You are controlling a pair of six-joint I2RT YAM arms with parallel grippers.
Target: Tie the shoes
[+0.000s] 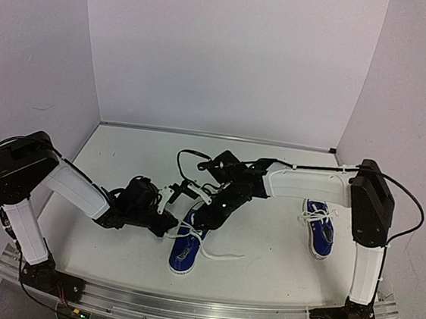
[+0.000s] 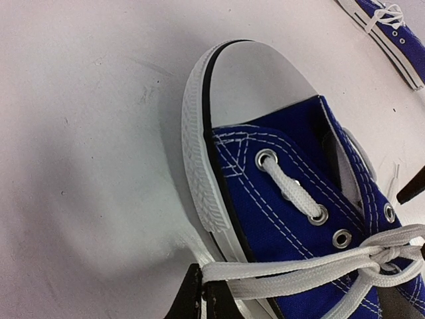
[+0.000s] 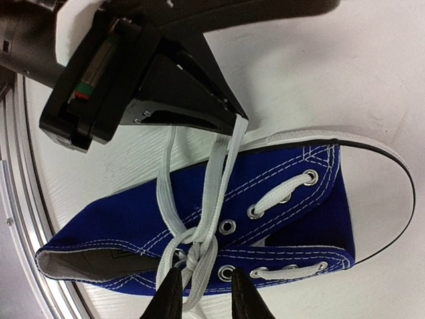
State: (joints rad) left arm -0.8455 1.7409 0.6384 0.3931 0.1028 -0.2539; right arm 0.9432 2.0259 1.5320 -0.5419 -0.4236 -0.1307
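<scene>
One of the shoes point(image 1: 182, 254), blue canvas with a white toe cap, lies mid-table under both grippers. The left gripper point(image 2: 201, 276) is shut on a doubled white lace strand point(image 2: 292, 272), pulled taut sideways from the knot point(image 2: 385, 256) over the shoe's eyelets. In the right wrist view the left gripper point(image 3: 232, 113) pinches that strand beyond the sole. The right gripper point(image 3: 207, 282) hovers at the knot point(image 3: 196, 249), its fingers apart with a lace loop point(image 3: 199, 292) between them, a gap showing beside one finger. The other shoe point(image 1: 318, 230) sits apart at the right.
A loose lace end point(image 1: 222, 253) trails on the table right of the near shoe. A metal rail point(image 1: 197, 310) runs along the front edge by the arm bases. White walls close the back and sides. The second shoe's sole point(image 2: 392, 26) shows at the far corner.
</scene>
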